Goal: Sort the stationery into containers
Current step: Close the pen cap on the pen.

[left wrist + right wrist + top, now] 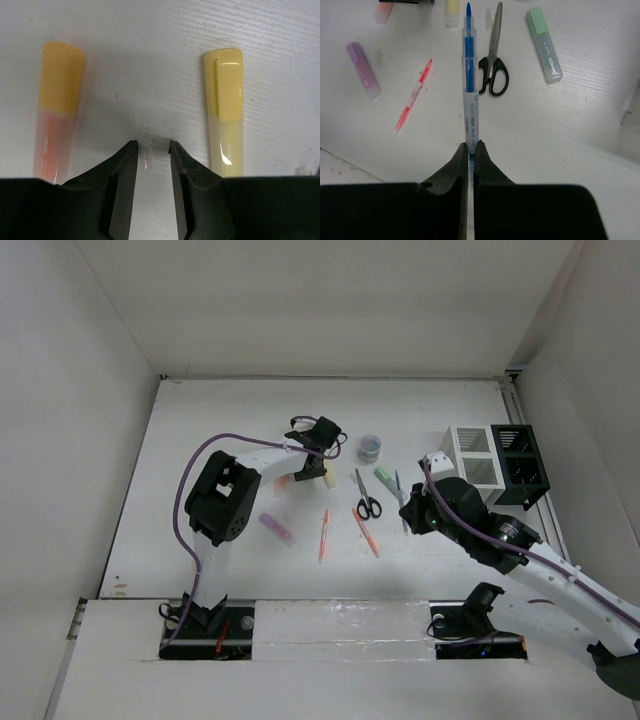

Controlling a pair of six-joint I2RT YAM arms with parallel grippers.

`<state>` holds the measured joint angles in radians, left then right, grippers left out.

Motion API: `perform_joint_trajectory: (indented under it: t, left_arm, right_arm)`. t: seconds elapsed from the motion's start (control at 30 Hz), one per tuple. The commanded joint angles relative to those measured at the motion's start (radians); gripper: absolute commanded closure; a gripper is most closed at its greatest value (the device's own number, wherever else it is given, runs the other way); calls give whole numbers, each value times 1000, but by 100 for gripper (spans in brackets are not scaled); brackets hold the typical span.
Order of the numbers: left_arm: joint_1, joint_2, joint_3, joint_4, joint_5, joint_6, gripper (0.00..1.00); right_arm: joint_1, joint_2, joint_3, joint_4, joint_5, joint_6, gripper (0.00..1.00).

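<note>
My left gripper (150,145) hangs low over the table between an orange highlighter (57,100) and a yellow highlighter (227,110). Its jaws stand narrowly open, and a small clear tube (145,155) is between them, nearer the left finger. My right gripper (473,145) is shut on the tail of a blue pen (470,85) that points away over the table. Black-handled scissors (493,70), a green highlighter (545,45), a purple highlighter (363,70) and an orange-red pen (413,95) lie loose. The white container (470,455) and black container (522,465) stand at the right.
A small grey roll (370,447) sits behind the scissors (366,497). A second orange-red pen (365,533) lies in front of them. White walls close in the table on three sides. The left arm's elbow (222,498) hangs over the left half.
</note>
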<state>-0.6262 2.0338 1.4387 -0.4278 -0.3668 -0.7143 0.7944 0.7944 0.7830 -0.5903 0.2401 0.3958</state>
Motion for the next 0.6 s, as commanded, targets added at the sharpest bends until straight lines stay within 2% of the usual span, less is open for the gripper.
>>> perform_joint_trajectory:
  t: [0.0,0.1,0.2,0.27,0.3,0.43,0.53,0.57]
  left_arm:
    - [6,6,11,-28,-6,-2,73]
    - [6,6,0,-37,-6,-11,76]
    - [6,15,-10,-37,-6,-11,84]
    - [6,16,-20,-37,-6,-20,92]
    - [6,26,-20,-37,-6,-20,100]
    - [6,36,-29,-37,3,-20,100]
    - [6,-9,-52,-19,16,-20,100]
    - [6,-68,-69,-8,29,-20,100]
  right_arm:
    - [11,-3,-2,49,11,5,100]
    - [11,-3,-2,49,11,5,100]
    - [11,-3,-2,49,11,5,100]
    - [11,-3,-2,49,11,5,100]
    - [11,-3,-2,49,11,5,100]
    - [11,-3,-2,49,11,5,100]
    - [11,6,-2,58,11,5,100]
    - [11,17,-2,58,11,-5,100]
